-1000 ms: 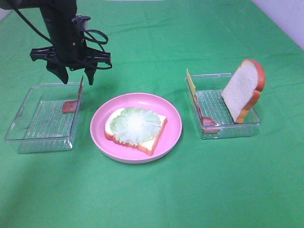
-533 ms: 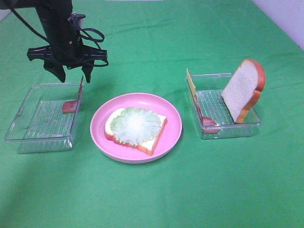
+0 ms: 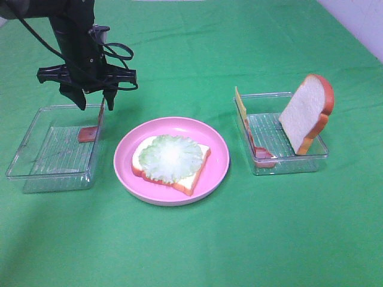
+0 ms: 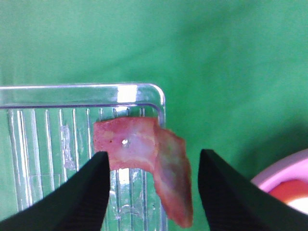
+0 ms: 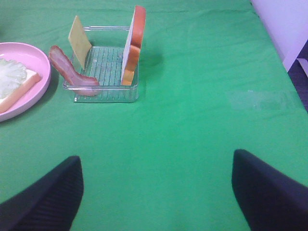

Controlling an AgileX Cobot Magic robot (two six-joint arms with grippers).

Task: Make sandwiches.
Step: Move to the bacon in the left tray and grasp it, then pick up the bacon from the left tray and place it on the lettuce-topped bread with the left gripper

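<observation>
bread [image 3: 201, 156] + lettuce [image 3: 172, 157] on plate [image 3: 219, 149], done. left gripper [image 3: 96, 103] spread around bacon [image 4: 137, 147] at tray [image 3: 36, 174] plate-side edge, no grip yet. right gripper [image 5: 156, 160] wide, empty. cheese [image 3: 240, 103], top slice [image 3: 305, 113] waiting.

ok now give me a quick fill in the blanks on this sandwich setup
1. On the pink plate, the ____ lies on top of the flat bread slice.
2. The left gripper hangs over a bacon strip, with its jaws ____.
3. The right tray holds a leaning bread slice, a second bacon strip and a square of ____.
Missing words: lettuce; open; cheese.
</observation>
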